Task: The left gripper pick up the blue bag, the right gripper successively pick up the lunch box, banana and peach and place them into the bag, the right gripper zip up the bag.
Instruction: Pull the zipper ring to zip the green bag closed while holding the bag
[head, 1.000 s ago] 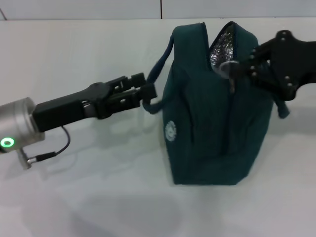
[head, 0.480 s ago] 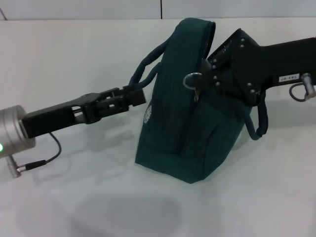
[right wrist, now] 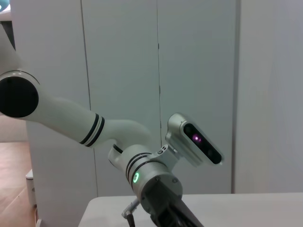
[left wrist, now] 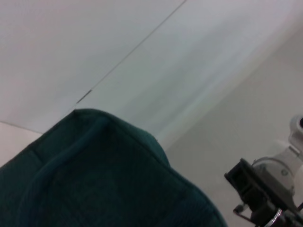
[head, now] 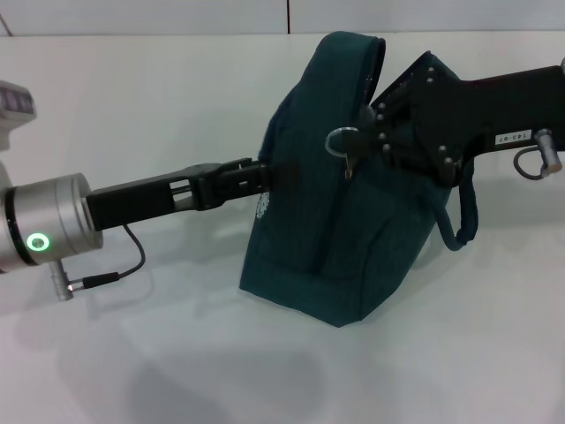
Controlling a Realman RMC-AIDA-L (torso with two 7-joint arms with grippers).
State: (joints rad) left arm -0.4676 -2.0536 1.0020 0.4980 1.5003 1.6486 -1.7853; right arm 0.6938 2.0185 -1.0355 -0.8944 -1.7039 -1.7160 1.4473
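Teal-blue bag (head: 340,238) leans on your white surface (head: 177,353); right end effector (head: 371,141) pinches its zipper pull (head: 342,144), left end effector (head: 260,172) grip unclear.

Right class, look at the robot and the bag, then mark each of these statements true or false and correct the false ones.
1. The blue bag rests on the white table. True.
2. A banana lies on the table beside the bag. False: no fruit is in view.
3. The right end effector is at the bag's zipper ring pull. True.
4. The left end effector is parked far from the bag. False: it reaches the bag's side.
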